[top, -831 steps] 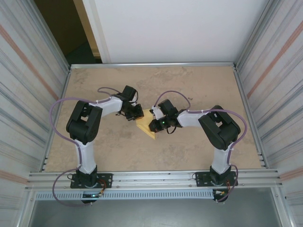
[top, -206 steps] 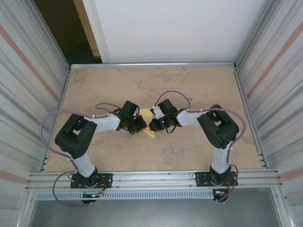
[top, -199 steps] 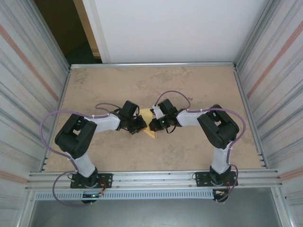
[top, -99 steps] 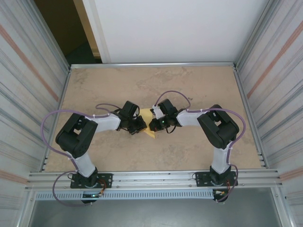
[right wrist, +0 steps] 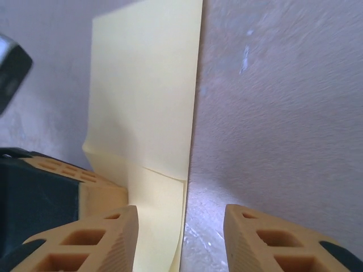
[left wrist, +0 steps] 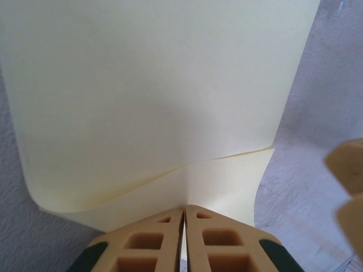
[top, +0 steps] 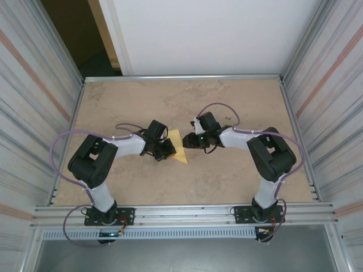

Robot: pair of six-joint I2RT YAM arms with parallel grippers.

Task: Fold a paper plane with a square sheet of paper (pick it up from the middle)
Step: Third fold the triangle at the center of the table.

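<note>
Tabletop [top: 142, 181]: showing a beige, mottled surface.
Sheet of paper [top: 180, 152]: lying near the tabletop's middle, partly folded (two yellow layers are overlapping).
Left hand [left wrist: 183, 212]: sitting near the tabletop's middle, pressing on the sheet's edge.
Right hand [right wrist: 180, 211]: hovering near the tabletop's middle, fingers parted, grasping nothing.

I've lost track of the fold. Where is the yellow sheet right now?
Top view: the yellow sheet is mid-table, its left side pressed down by the left gripper, with the open right gripper just to its right.
</note>
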